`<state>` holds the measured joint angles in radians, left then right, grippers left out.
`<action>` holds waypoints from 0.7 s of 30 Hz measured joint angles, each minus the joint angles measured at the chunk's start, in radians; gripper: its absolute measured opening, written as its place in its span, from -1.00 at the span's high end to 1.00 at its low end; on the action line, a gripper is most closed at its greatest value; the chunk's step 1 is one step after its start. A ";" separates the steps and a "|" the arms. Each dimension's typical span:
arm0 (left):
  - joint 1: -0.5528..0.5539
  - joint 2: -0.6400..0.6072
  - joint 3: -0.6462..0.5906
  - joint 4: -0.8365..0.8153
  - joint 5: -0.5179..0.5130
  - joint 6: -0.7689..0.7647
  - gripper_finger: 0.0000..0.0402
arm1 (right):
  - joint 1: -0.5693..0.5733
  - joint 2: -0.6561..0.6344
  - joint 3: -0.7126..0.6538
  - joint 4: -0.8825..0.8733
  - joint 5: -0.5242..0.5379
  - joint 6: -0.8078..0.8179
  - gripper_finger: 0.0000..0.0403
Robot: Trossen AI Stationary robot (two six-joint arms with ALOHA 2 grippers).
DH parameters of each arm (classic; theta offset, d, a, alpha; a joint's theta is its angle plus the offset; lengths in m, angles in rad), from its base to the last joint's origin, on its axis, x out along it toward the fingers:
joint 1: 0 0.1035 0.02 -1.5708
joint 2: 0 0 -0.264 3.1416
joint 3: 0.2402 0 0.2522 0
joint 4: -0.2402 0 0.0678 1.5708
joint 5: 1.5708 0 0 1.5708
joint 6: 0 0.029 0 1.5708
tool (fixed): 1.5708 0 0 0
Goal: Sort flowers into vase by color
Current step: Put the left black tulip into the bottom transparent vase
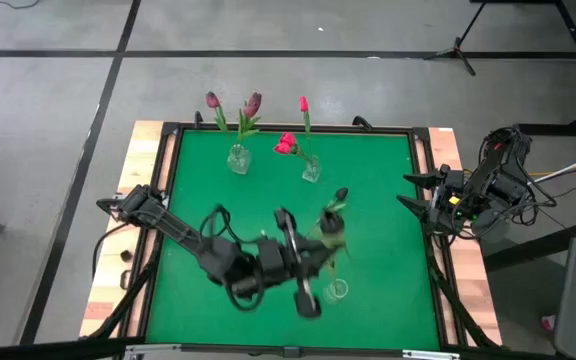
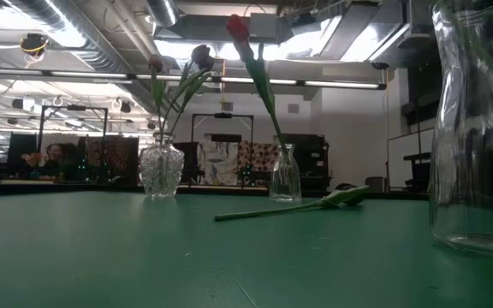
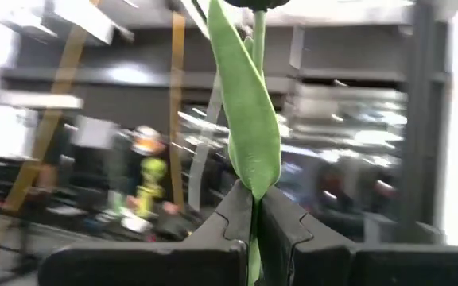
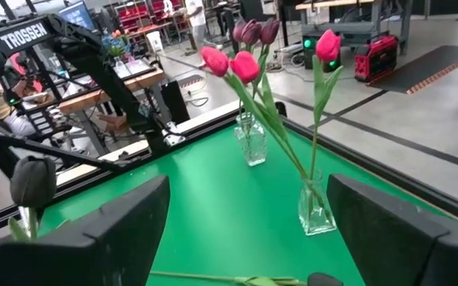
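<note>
left gripper (image 3: pixel 254 230) is pressed together on the stem of a dark-headed flower (image 1: pixel 334 215), near the middle of the table in the high view; the wrist view shows the stem and one long green leaf (image 3: pixel 249 119) rising between the dark fingers (image 3: pixel 221 226), with the bud cut off at the frame edge. just beside the gripper, toward 4 o'clock, stands a clear vase (image 1: pixel 337 290) with a flower's green stem and leaves in it, faint from above and cropped in the low view so that only part of its glass wall shows. right gripper (image 1: pixel 411 190) waits at the table's 3 o'clock edge, fingers spread wide and holding nothing. toward 12 o'clock stand two more vases: the ribbed vase (image 1: pixel 237 159) at about 11 o'clock holds dusky purple flowers (image 1: pixel 253 103), and the slim vase (image 1: pixel 311 168) nearer 12 o'clock holds bright pink flowers (image 1: pixel 286 144). exact count of stems in each cannot be settled, as heads overlap in every view. one further flower (image 2: pixel 289 206) lies flat on the green table mat (image 1: pixel 198 200) between the vases and the camera in the low view; its head is dark and hard to make out, but from above it shows plainly just beyond the held flower. a seated person (image 2: pixel 54 158) shows dimly in the room beyond.
</note>
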<state>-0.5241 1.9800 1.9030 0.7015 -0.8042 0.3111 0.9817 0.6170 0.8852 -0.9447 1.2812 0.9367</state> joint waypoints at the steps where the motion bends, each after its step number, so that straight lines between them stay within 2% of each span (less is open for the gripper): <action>1: -0.004 0.004 0.000 -0.036 0.014 -0.033 0.98 | 0.000 0.000 0.000 0.000 -0.009 0.000 -0.69; 6: -0.005 0.034 -0.001 -0.143 -0.027 -0.117 0.98 | 0.000 0.000 0.000 0.001 -0.037 0.000 -0.69; 15: -0.034 0.050 -0.001 -0.194 -0.025 -0.176 0.98 | 0.000 0.000 0.000 0.001 -0.034 0.002 -0.69; 21: -0.062 0.057 -0.001 -0.229 -0.070 -0.186 0.98 | 0.000 0.003 0.000 0.001 -0.034 0.080 -0.69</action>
<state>-0.5864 2.0374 1.9022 0.4720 -0.8744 0.1255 0.9815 0.6197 0.8852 -0.9440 1.2472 1.0167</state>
